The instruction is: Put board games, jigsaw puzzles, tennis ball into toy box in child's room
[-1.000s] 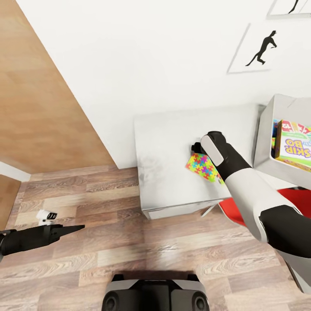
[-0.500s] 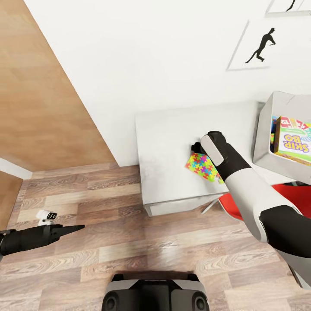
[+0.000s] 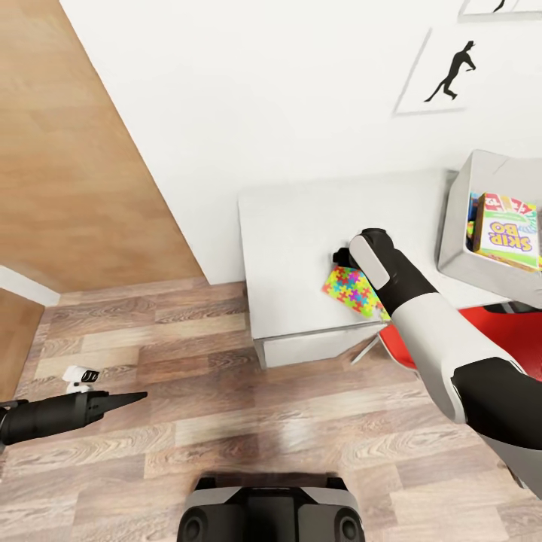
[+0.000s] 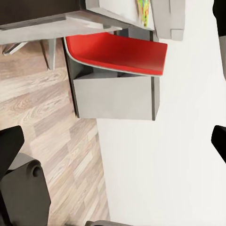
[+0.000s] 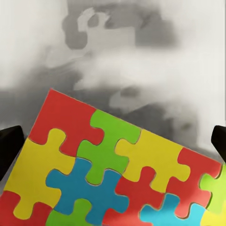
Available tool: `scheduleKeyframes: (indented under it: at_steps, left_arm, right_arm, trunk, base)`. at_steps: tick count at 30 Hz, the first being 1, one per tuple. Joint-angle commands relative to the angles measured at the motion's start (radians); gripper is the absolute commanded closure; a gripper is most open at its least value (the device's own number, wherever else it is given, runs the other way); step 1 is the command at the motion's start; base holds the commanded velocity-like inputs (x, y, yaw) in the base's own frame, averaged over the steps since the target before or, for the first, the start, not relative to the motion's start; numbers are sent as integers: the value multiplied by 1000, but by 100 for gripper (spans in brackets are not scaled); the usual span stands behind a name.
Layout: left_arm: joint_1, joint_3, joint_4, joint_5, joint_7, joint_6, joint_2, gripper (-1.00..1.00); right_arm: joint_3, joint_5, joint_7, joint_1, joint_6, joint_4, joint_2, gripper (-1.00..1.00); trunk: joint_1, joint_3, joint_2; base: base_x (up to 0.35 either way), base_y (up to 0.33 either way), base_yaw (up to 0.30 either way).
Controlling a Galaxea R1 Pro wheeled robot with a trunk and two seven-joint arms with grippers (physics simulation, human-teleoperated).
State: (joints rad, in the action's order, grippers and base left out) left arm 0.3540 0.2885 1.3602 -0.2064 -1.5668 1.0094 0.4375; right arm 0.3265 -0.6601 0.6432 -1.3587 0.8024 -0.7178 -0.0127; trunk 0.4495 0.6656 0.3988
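The jigsaw puzzle point(image 3: 352, 293), a thin flat mat of red, yellow, green and blue interlocking pieces, is above the grey tabletop point(image 3: 301, 241) near its front edge. The right claw point(image 5: 113, 141) holds it, fingers spread wide. The left claw point(image 3: 128, 398) is wide open above the wooden floor point(image 3: 248, 421).

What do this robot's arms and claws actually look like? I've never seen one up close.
The right arm is chunky and rounded, with glossy white shells broken by black sections at elbow and wrist, plus a pale grey panel near the wrist. The left arm is slim, matt black and tube-shaped, tapering to a pointed left gripper, with a small white camera block on top. The right gripper's fingertips are plain black.
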Motion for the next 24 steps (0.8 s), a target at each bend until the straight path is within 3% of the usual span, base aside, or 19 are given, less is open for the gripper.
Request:
scheduleKeyframes:
  at_steps: [1, 24]
  left_arm:
    - [0, 0, 0, 1, -4, 11, 1, -100]
    - [0, 0, 0, 1, -4, 11, 1, -100]
  right_arm:
    - [6, -32, 9, 0, 0, 59, -1, -100]
    - [6, -32, 9, 0, 1, 58, 1, -100]
  trunk:
    - [0, 1, 1]
    - [0, 1, 1]
  base:
    - [-84, 15, 0]
    - [-85, 21, 0]
